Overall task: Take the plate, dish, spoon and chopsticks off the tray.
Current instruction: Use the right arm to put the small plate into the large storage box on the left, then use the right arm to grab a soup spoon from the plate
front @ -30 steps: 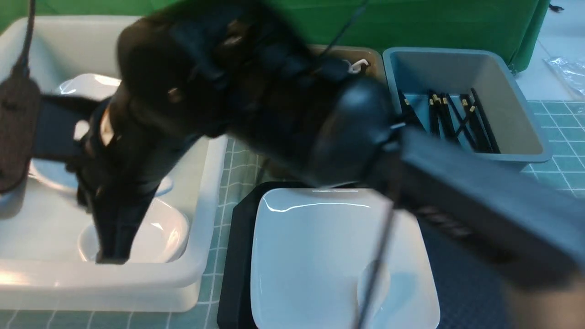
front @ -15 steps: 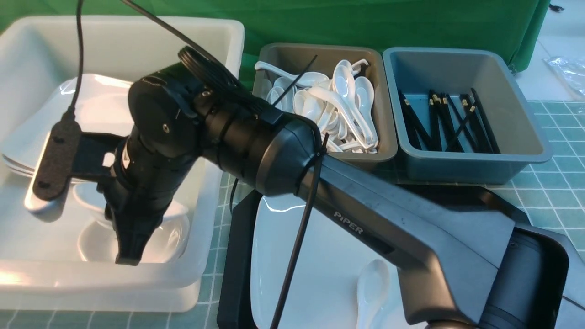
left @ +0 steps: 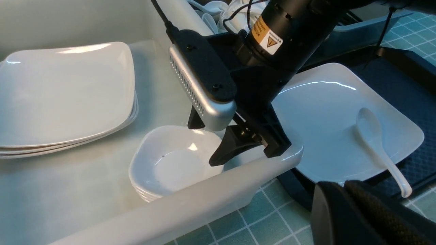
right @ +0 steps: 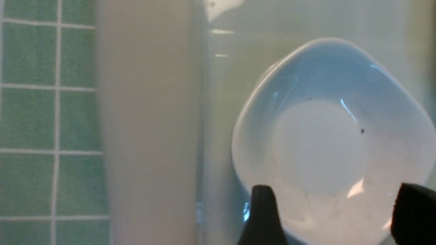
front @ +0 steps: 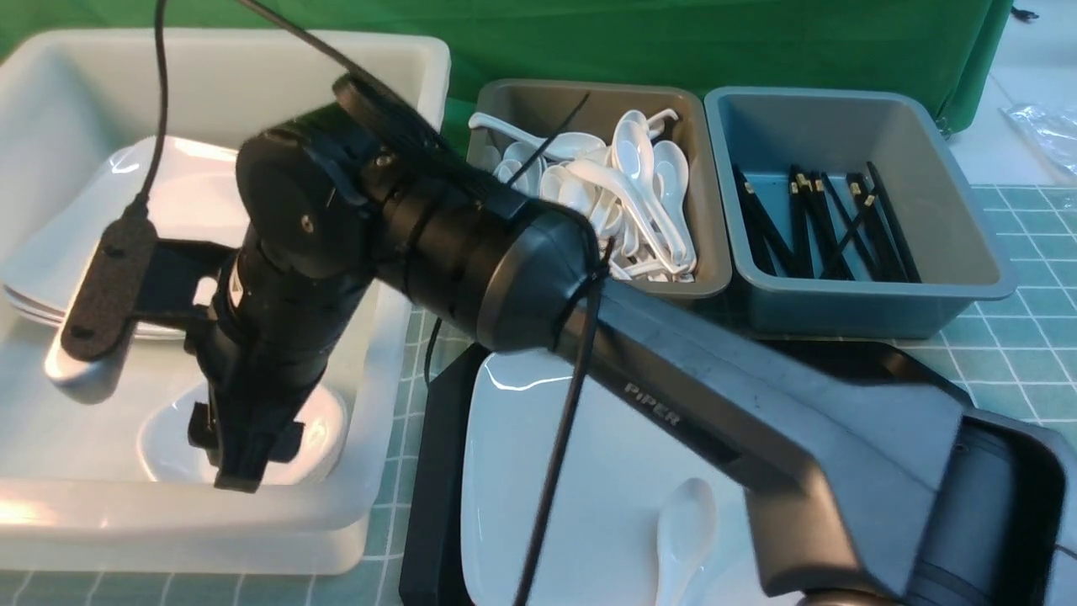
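The right gripper [left: 246, 153] is being held across the robot's front, inside the large translucent white plastic tub [left: 204, 200] on the left of the green-tiled counter [front: 1035, 252]. Its fingers [right: 262, 217] are being kept spread apart with nothing between them, poised over one edge of the small glossy white rounded-square dish [left: 173, 163]. The dish is sitting on a short stack of similar dishes [left: 144, 194] in the tub, beside a pile of large white plates [left: 64, 92]. It is evidently being sorted with its own kind, and is judged already released. The large glossy white square plate [front: 505, 471] is lying on the black plastic rectangular tray [front: 425, 488], with the glossy white soup spoon [front: 686, 530] resting on it, so both are yet to be cleared. Black gold-banded chopsticks [front: 829, 227] are being seen only in the blue-grey plastic tub [front: 925, 143]. Of the left gripper [left: 357, 211] only a dark part is showing, and it is closed on nothing.
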Action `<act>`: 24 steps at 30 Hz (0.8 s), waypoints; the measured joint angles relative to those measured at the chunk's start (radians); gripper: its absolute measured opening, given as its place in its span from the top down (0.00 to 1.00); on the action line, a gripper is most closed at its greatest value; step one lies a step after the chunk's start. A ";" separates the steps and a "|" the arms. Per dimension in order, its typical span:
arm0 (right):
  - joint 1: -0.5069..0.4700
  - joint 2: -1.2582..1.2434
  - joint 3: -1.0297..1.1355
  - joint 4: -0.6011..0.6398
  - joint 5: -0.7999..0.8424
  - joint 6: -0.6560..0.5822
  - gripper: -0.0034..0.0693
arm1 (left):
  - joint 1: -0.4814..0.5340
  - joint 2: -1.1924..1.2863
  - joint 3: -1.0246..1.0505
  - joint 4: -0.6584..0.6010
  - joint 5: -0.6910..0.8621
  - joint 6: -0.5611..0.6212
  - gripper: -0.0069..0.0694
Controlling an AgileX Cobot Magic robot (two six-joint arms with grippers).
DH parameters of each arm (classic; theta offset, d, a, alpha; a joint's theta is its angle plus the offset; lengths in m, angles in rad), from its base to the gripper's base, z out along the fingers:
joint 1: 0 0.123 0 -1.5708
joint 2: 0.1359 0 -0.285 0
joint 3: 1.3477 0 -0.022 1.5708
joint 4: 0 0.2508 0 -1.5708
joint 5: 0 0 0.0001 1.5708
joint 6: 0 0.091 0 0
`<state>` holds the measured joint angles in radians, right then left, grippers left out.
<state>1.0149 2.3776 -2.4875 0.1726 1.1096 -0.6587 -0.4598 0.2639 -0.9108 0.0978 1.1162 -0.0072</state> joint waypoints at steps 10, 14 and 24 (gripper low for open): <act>0.003 -0.305 0.057 -0.245 0.023 0.455 0.70 | 0.000 0.075 -0.001 -0.039 -0.026 0.018 0.89; -0.022 -0.562 0.422 -0.331 0.021 0.695 0.84 | 0.000 0.179 -0.001 -0.089 -0.029 0.098 0.89; -0.063 -0.836 1.261 -0.346 -0.140 1.235 0.35 | 0.000 0.285 0.105 -0.332 -0.304 0.300 0.89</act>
<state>0.9515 1.5415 -1.2260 -0.1732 0.9691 0.5763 -0.4598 0.5489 -0.8055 -0.2346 0.8117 0.2926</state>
